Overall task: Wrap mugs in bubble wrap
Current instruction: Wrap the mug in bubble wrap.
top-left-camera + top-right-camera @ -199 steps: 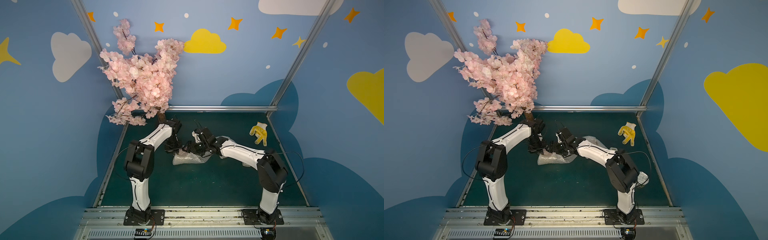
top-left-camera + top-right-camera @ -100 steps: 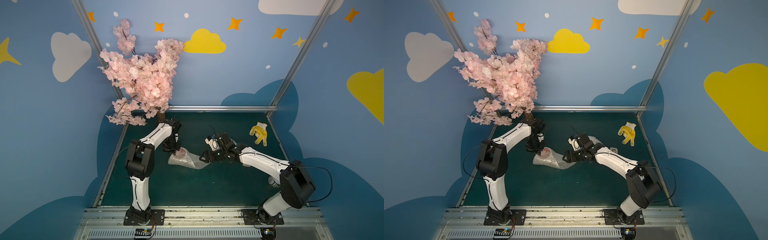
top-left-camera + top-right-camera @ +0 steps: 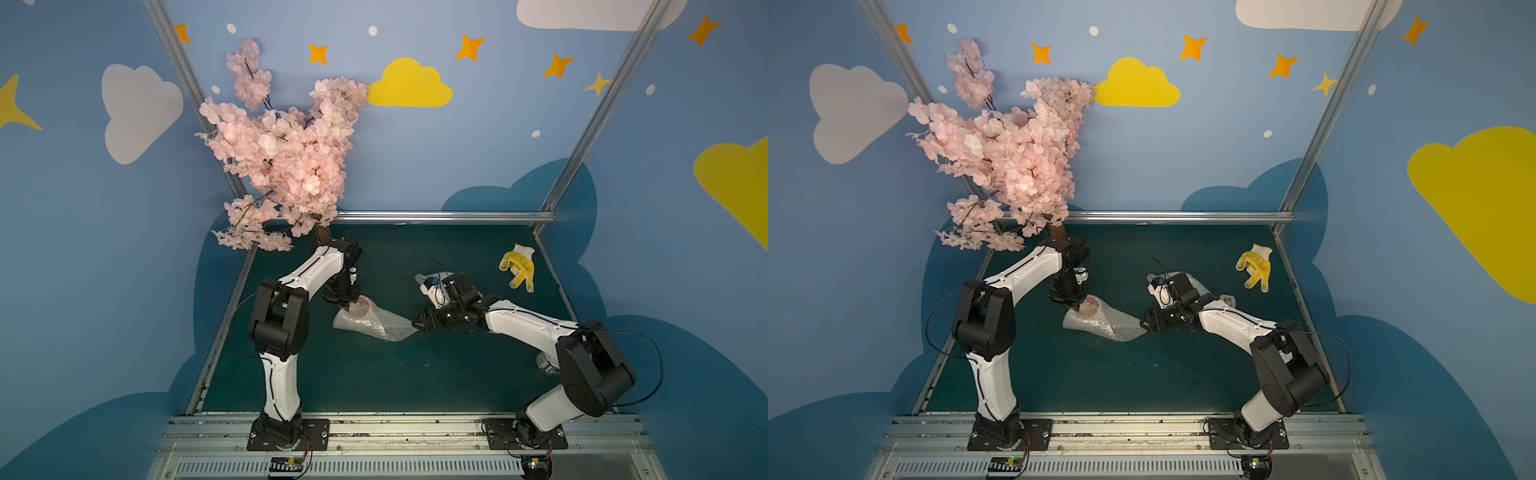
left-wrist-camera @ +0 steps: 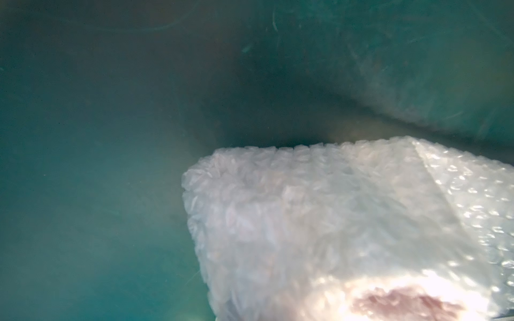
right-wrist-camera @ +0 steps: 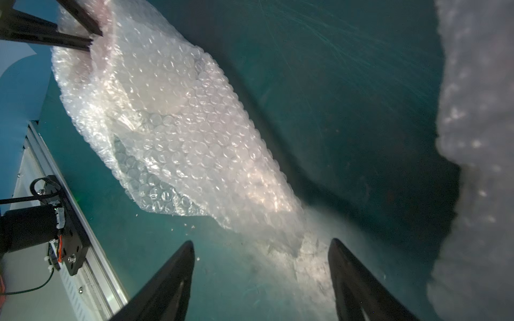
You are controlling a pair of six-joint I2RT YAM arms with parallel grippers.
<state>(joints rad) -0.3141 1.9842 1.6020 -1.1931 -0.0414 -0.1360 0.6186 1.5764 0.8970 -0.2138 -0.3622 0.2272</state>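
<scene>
Both arms have white shells with big black joints. The left arm (image 3: 309, 272) and the right arm (image 3: 525, 324) each stand on a black plate with silver screws. Thin black cables loop out beside them. The right gripper (image 5: 261, 280) has two pointed black fingers (image 5: 172, 275).

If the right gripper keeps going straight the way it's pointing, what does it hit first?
Most likely the loose tail of the bubble wrap lying just ahead of the open right gripper; farther along, the wrapped mug. Depth is uncertain.
</scene>
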